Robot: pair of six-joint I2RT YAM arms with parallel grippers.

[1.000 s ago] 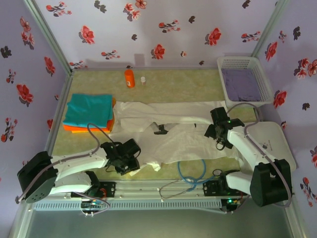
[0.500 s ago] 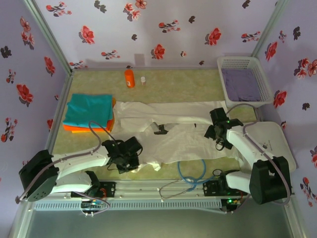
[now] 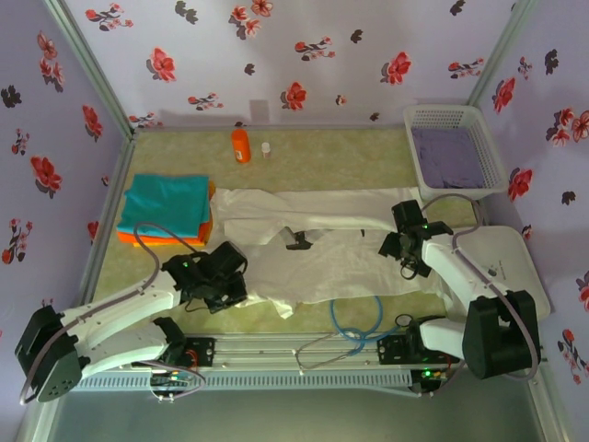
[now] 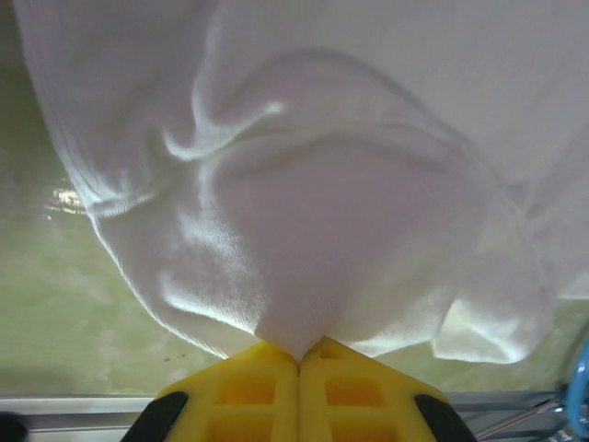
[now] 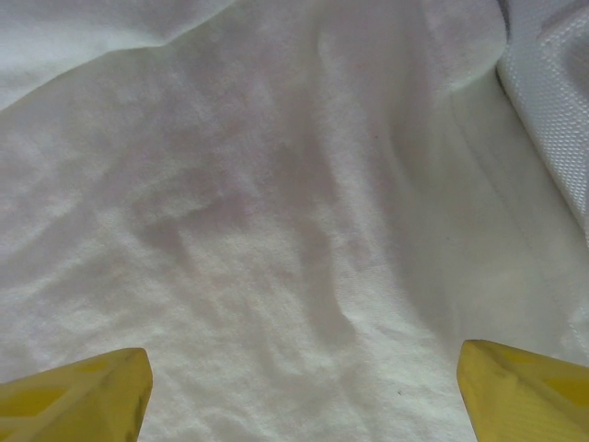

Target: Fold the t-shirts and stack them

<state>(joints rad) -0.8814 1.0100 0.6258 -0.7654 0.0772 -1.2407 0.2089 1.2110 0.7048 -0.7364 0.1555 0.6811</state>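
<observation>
1. The wrinkly white short-sleeved cloth t-shirt (image 3: 317,247) lies spread on the surface (image 3: 322,157), just right of the folded teal-over-orange shirt stack (image 3: 166,207). The left end effector (image 4: 297,354) is clenched on only a small pinch of its edge, so the cloth could slip free under pull.
2. The right end effector (image 5: 294,378), released over the shirt's side farthest from the stack, pins nothing, so dragging may bunch the fabric.
3. A sweep toward the stack could knock it askew.

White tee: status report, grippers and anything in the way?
Left gripper shut on white tee, near hem corner. Right gripper open over the cloth. Tee spread out, unfolded. Blue cable loop lies by near hem.
</observation>
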